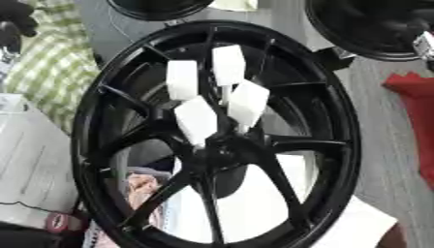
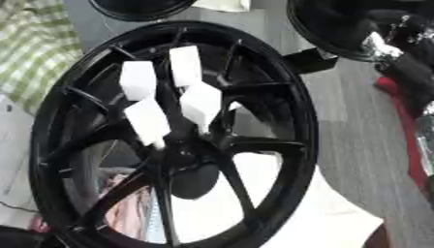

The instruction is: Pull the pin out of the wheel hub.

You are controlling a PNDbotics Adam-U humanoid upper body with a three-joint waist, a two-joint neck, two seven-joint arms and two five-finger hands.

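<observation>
Large black spoked wheel hub point(image 1: 216, 138): looks like painted metal, glossy, smooth, with soft highlights along rim and spokes. Four white block-shaped pins point(image 1: 196, 119) at its centre: matt, look like plastic, smooth flat faces, no shine. Grey table point(image 2: 356, 140): faint wood-like grain, low sheen. Green-and-white checked cloth point(image 1: 53, 68) at left: woven fabric, soft, creased. Red cloth point(image 1: 415, 97) at right edge: matt fabric, folded. White sheet point(image 1: 360, 227) under the wheel: paper-like, flat, matt. Second black wheel point(image 1: 369, 29) top right: same glossy dark finish. Right arm point(image 2: 398, 53) there: black with a shiny silver metal part.
</observation>
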